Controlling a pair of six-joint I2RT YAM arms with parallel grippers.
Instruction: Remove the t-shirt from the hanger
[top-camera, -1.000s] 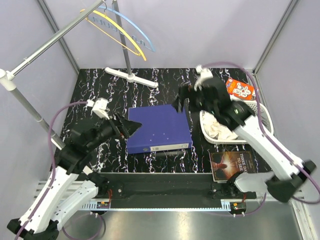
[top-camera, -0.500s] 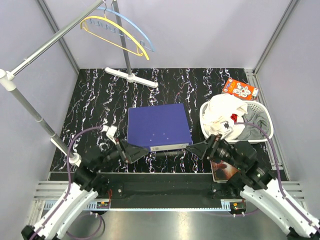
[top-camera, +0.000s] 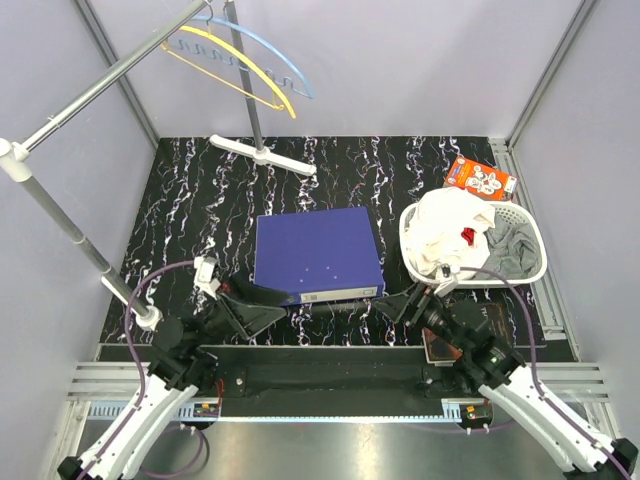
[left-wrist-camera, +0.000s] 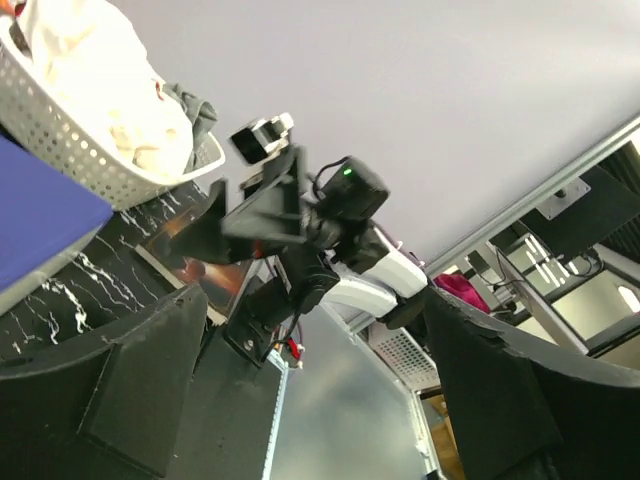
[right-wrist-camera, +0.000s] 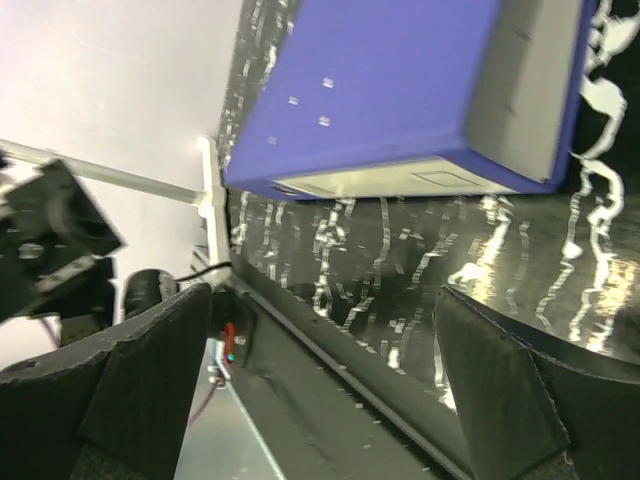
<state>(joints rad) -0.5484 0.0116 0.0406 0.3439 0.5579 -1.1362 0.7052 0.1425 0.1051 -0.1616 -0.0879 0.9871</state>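
We reckon the job's done: the white t-shirt (top-camera: 445, 225) is heaped in the basket (top-camera: 535, 262) at the table's (top-camera: 200, 200) right side, and both hangers (top-camera: 250, 75) hang bare. The left fingers (left-wrist-camera: 130, 390) and right fingers (right-wrist-camera: 140, 400) are spread apart, empty and still moving, with nothing left to hold.

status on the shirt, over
Both open and empty: left end effector, right end effector. White t-shirt off the hangers, lying in the basket. Nothing blocking.
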